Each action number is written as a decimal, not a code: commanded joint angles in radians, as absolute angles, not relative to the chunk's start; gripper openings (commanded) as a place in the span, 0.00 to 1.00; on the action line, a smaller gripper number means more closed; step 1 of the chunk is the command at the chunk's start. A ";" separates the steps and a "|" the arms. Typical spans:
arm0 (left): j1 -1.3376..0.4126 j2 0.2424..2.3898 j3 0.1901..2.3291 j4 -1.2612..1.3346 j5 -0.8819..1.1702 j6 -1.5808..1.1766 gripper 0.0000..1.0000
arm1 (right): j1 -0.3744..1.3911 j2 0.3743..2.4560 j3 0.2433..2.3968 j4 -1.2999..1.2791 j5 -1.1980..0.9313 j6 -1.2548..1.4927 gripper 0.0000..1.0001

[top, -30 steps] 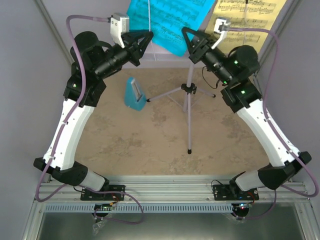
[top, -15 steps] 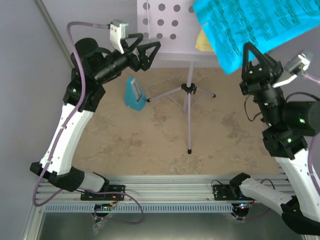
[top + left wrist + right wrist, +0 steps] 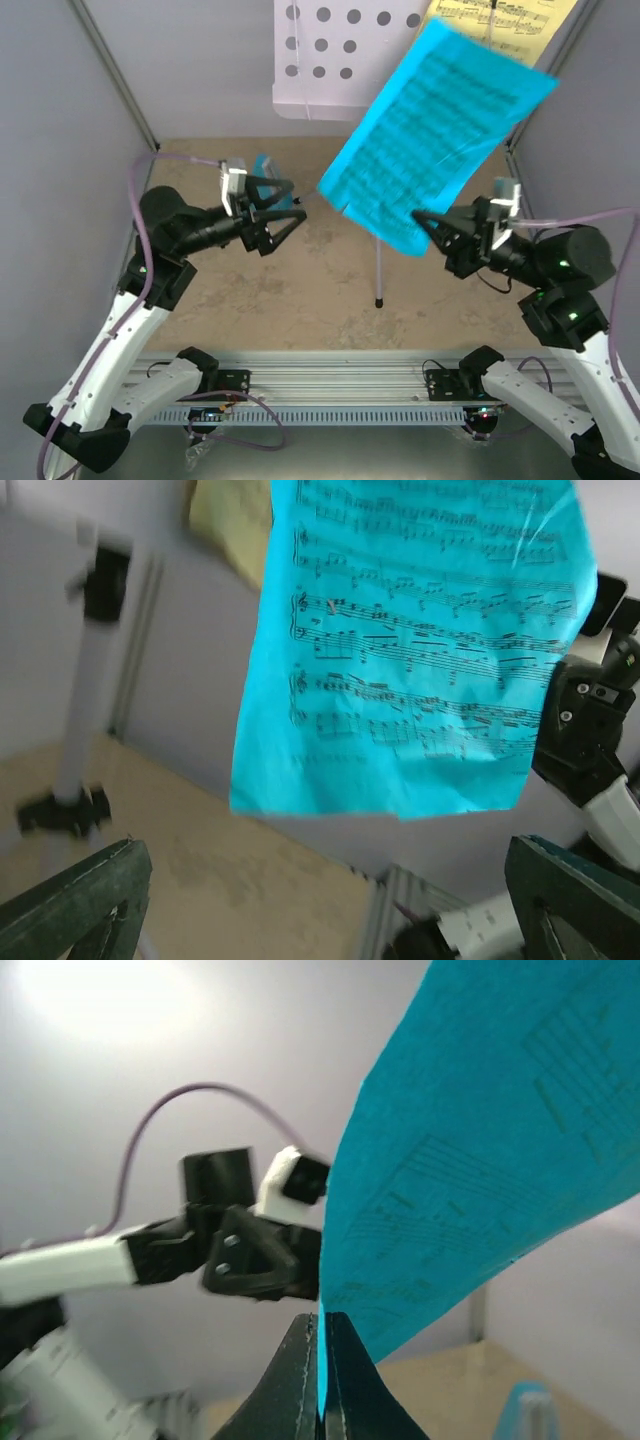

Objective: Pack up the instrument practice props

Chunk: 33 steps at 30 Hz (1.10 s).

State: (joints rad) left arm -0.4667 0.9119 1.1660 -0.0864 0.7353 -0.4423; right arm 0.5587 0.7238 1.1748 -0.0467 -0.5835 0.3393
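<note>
My right gripper is shut on the lower edge of the cyan music sheet, which it holds up in the air in front of the stand. In the right wrist view the sheet rises from between the closed fingertips. My left gripper is open and empty, facing the sheet from the left. The lilac stand's holed desk is at the back, and its pole runs down behind the sheet. The yellow sheet rests on the desk's right side. The blue metronome peeks out behind the left gripper.
Grey walls close in the tan table on the left, back and right. The stand's pole foot rests near the table's middle. The aluminium rail with both arm bases runs along the near edge.
The right gripper has pulled the cyan sheet off the stand and carried it down toward the near side. The left gripper has opened and drawn back down toward the near side.
</note>
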 commanded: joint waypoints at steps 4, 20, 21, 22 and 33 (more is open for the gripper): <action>-0.468 0.854 0.845 0.065 0.845 -0.579 0.99 | 0.558 0.688 0.910 -0.049 -0.933 0.335 0.01; -0.468 0.899 0.617 0.430 0.857 -0.720 0.43 | 0.558 0.737 0.679 -0.077 -0.919 0.275 0.01; -0.468 0.899 0.616 0.426 0.848 -0.718 0.39 | 0.558 0.737 0.671 -0.078 -0.913 0.273 0.01; -0.468 0.900 0.613 0.426 0.842 -0.718 0.37 | 0.558 0.735 0.665 -0.080 -0.907 0.271 0.01; -0.468 0.867 0.512 0.339 0.664 -0.739 0.00 | 0.559 0.659 0.620 -0.127 -0.616 0.265 0.32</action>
State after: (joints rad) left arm -0.4702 0.8986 0.5747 0.3729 0.7769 -0.7269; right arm 0.5587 0.6960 0.6426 -0.1078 -0.7898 0.2768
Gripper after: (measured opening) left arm 0.020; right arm 0.121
